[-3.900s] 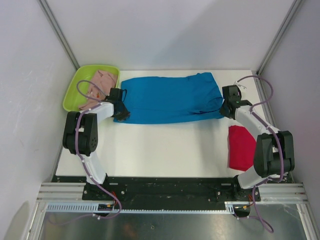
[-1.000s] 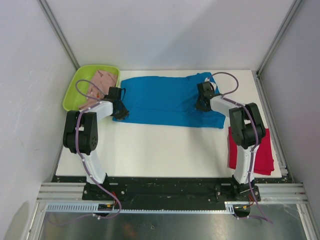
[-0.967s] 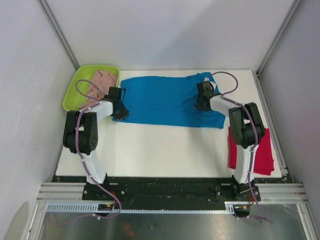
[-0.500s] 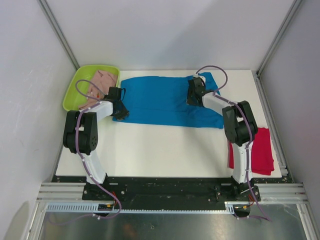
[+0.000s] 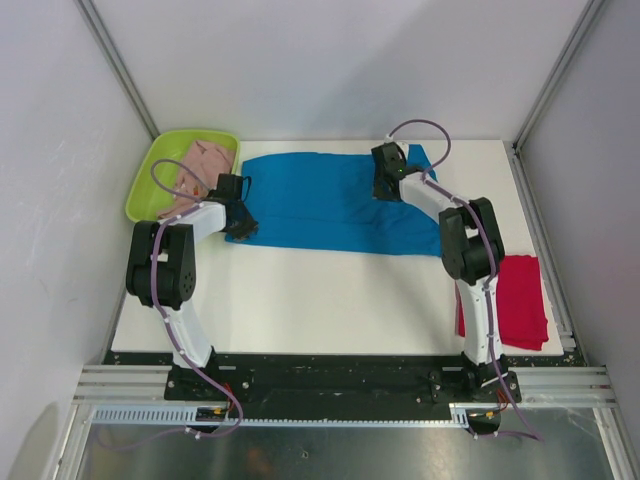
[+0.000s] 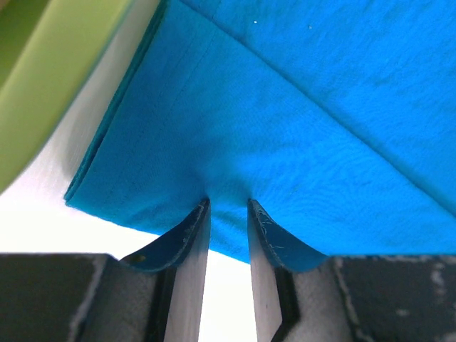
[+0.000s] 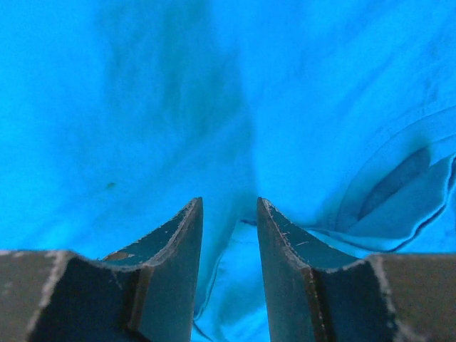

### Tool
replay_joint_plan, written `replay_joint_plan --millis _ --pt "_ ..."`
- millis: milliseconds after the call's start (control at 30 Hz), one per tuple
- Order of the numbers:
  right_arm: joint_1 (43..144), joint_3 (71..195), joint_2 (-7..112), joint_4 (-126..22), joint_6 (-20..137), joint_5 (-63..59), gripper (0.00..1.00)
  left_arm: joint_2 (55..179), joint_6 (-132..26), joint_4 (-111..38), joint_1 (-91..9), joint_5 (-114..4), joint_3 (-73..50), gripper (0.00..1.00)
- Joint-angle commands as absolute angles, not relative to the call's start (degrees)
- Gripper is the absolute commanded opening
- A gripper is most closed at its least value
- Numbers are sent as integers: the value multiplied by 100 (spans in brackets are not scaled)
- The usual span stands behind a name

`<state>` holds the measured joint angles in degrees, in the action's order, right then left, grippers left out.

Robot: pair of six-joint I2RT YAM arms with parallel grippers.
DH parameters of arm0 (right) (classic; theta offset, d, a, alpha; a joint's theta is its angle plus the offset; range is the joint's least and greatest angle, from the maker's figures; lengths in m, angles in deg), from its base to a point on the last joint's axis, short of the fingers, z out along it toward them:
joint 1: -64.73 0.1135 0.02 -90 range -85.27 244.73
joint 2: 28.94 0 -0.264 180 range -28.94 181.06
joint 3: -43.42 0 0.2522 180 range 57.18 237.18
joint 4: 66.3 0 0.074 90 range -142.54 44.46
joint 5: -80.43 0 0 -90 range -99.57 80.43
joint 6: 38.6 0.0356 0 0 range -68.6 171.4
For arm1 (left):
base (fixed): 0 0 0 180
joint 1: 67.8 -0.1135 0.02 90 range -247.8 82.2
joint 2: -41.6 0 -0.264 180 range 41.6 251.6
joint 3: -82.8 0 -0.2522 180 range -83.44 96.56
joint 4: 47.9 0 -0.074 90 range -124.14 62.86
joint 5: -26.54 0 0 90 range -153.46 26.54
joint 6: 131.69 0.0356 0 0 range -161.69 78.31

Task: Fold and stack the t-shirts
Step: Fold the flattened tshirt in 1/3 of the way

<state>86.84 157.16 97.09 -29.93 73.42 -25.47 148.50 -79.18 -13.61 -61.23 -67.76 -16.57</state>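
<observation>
3 t-shirts show from above. At the far left corner the pink t-shirt (image 5: 205, 160) lies crumpled in the lime-green tray (image 5: 143, 185). Just right of the tray, the left gripper (image 5: 240, 228) sits at the near left corner of the blue t-shirt (image 5: 320, 200), which is spread across the far half of the table (image 5: 320, 300). Only the left wrist view shows the gap: its fingers (image 6: 194, 235) are parted a little over the layered blue edge, with the tray's rim off to the side. The right gripper (image 5: 383, 190) is over the shirt's far right part. Its wrist view shows the fingers (image 7: 178, 242) parted, with blue cloth and a seam fold in the gap; whether they pinch it I cannot tell. Only the top view shows the red t-shirt (image 5: 515, 300), lying by the table's near right edge, partly behind the right arm.
</observation>
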Motion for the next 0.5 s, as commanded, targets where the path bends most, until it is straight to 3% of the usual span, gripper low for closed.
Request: replay_joint_plan --millis 0,233,467 --pt "8771 16147 10121 -2436 7389 -2949 40 15038 -7829 -1148 -6202 -6966 -1633 34" --pt "8799 16199 10231 -2226 7471 -3135 38 15062 -7834 -1150 -6203 -6961 -1621 34" --pt "8826 16200 10149 -2182 7553 -3261 22 15065 -7830 -1140 -6201 -6972 -1608 34"
